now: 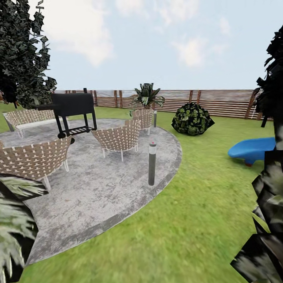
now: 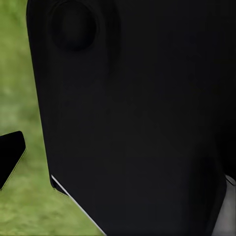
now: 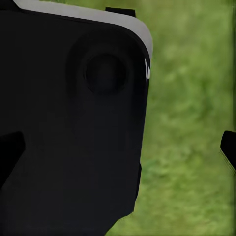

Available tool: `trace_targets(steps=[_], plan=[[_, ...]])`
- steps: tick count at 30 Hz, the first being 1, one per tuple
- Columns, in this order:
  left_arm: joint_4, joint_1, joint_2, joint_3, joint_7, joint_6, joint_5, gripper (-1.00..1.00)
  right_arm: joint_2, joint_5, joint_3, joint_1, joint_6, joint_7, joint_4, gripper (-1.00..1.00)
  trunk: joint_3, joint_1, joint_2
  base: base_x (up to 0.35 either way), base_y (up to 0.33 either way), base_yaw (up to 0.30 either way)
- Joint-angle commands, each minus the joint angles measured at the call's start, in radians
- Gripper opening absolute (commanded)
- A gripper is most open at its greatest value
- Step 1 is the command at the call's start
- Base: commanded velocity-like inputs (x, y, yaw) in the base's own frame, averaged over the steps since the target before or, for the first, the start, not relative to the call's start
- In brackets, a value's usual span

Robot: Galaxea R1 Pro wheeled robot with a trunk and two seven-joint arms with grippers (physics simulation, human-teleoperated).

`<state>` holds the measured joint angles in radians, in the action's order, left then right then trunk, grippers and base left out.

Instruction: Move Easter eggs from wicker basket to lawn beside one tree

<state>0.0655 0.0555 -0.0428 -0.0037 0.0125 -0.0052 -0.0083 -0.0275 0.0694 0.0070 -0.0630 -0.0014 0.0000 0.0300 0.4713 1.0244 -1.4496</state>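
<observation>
Honestly, basket and eggs aren't anywhere I can place, so no bearing or nearer arm yet: just lawn (image 1: 188, 220) ahead beside the grey patio (image 1: 98, 188), fence (image 1: 220, 100) behind, grass under both wrists, and I can't tell either claw's state.

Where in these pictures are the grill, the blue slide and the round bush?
Grill (image 1: 73, 104), head view, on its black lid.
Blue slide (image 1: 251, 148), head view, on its curved blue chute.
Round bush (image 1: 192, 119), head view, on the middle of its dark foliage.
</observation>
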Motion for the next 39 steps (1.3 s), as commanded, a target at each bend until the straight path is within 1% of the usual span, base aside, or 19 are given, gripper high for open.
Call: trace_targets(steps=[1, 13, 20, 36, 39], plan=[[0.002, 0.001, 0.000, 0.000, 0.001, -0.001, -0.001, 1.00, 0.000, 0.007, 0.000, -0.001, 0.000, 0.000, 0.003, 1.00, 0.001, 0.001, 0.000, 0.336, 0.000, 0.000], [0.002, 0.001, 0.000, 0.000, 0.001, -0.001, -0.001, 1.00, 0.000, 0.007, 0.000, -0.001, -0.001, 0.000, 0.004, 1.00, 0.001, 0.001, 0.000, 0.336, 0.000, -0.002], [0.002, 0.000, -0.001, 0.000, 0.001, -0.001, -0.001, 1.00, 0.000, 0.007, 0.001, -0.001, 0.001, 0.000, 0.004, 1.00, 0.003, 0.001, 0.000, 0.336, 0.000, -0.192], [0.002, 0.000, 0.000, 0.000, 0.001, -0.001, -0.001, 1.00, 0.000, 0.007, 0.001, -0.001, 0.003, 0.000, 0.004, 1.00, 0.003, 0.001, 0.000, 0.336, 0.000, -0.009], [0.002, 0.000, 0.000, 0.001, 0.001, -0.001, 0.000, 1.00, 0.000, 0.007, 0.001, -0.001, 0.002, 0.000, 0.005, 1.00, 0.004, 0.001, 0.000, 0.336, 0.000, -0.150]])
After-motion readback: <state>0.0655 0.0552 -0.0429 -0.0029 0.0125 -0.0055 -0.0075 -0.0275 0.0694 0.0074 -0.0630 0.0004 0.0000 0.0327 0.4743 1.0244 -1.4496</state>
